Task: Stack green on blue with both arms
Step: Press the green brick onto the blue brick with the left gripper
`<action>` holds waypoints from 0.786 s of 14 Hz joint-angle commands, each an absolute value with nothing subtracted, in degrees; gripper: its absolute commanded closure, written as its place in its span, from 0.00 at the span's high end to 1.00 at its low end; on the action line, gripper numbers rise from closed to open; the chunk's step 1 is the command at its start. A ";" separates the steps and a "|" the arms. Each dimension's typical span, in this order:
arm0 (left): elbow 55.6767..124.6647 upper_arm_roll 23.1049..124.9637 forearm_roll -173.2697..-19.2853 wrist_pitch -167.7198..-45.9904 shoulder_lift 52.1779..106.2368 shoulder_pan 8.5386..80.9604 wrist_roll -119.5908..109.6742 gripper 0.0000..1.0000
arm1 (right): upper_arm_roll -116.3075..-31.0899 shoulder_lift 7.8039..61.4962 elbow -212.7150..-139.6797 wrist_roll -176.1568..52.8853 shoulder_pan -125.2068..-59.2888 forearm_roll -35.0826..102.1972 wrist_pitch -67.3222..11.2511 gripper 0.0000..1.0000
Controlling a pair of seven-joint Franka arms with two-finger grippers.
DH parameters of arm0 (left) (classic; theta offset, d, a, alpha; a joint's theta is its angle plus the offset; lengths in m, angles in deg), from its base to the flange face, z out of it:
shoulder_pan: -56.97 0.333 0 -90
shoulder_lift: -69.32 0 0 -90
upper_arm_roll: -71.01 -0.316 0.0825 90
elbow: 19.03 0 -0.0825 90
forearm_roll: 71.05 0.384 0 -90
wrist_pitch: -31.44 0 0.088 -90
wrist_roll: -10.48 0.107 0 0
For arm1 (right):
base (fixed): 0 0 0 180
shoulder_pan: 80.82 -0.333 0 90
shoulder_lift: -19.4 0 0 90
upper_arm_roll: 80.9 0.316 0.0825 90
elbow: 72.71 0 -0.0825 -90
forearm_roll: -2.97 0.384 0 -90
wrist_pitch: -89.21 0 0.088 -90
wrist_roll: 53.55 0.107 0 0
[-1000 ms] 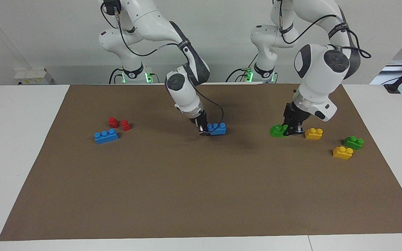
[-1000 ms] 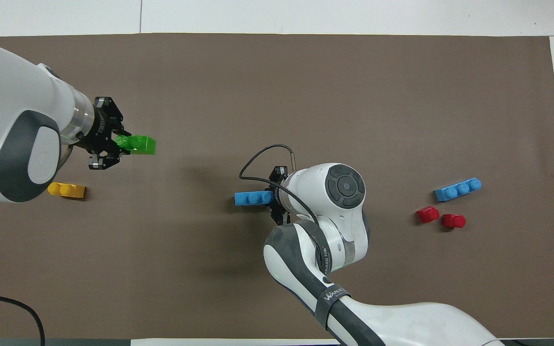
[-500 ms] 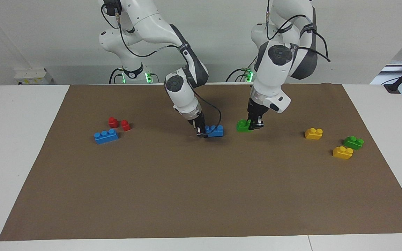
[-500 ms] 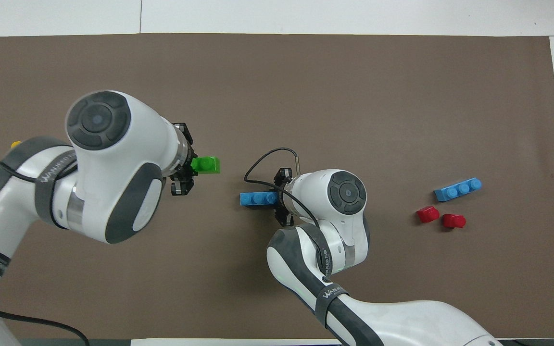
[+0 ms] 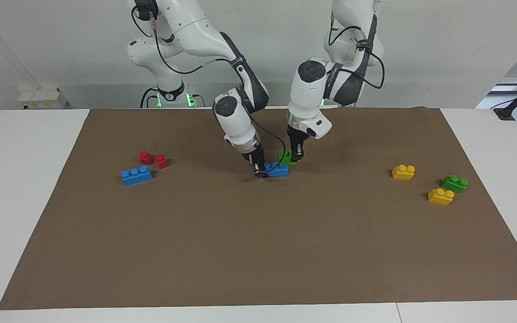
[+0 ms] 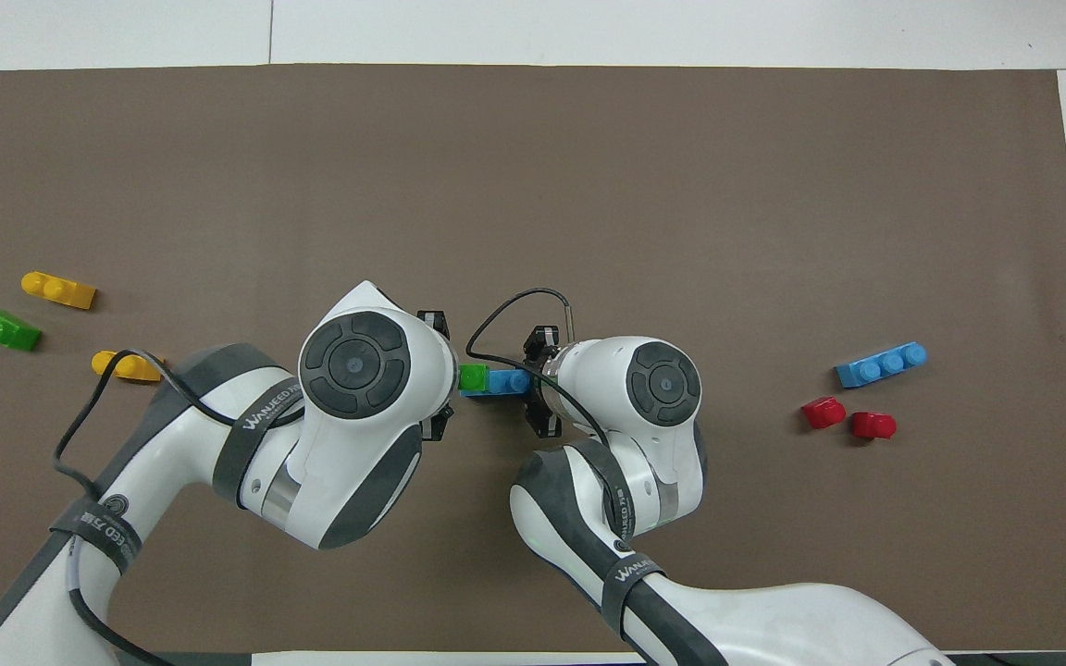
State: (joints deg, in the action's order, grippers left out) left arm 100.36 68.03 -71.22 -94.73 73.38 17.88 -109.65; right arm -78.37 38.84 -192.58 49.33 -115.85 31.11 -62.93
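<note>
Near the middle of the brown mat, my right gripper [image 5: 260, 170] is shut on the end of a three-stud blue brick [image 5: 278, 169] that rests on the mat. My left gripper [image 5: 295, 156] is shut on a small green brick [image 5: 286, 157] and holds it just over the blue brick's free end. In the overhead view the green brick [image 6: 473, 376] overlaps the tip of the blue brick [image 6: 506, 380]. Both wrists hide most of the fingers there. Whether green touches blue I cannot tell.
A second blue brick [image 5: 137, 175] and two red pieces [image 5: 145, 157] [image 5: 161, 161] lie toward the right arm's end. Two yellow bricks [image 5: 403, 172] [image 5: 440, 196] and another green brick [image 5: 454, 183] lie toward the left arm's end. The brown mat [image 5: 258, 251] covers the table.
My left gripper has carried the green brick from beside the yellow bricks across to the blue brick's end. The right gripper and the blue brick have barely moved.
</note>
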 commanded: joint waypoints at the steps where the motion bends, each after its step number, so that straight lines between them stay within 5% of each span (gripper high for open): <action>1: 104.19 67.05 -69.91 -98.19 72.14 15.40 -111.94 0.00 | -78.44 39.08 -194.61 47.61 -116.24 32.32 -64.77 0.00; 11: 105.25 66.96 -66.66 -103.03 73.01 14.95 -117.04 0.00 | -78.44 39.08 -194.61 47.61 -115.80 32.50 -64.77 0.00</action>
State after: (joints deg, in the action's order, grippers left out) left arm 104.02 67.85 -68.19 -101.36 73.41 15.94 -114.90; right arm -78.38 38.84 -192.61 49.33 -115.85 31.11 -62.98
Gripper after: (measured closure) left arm 0.661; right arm 0.652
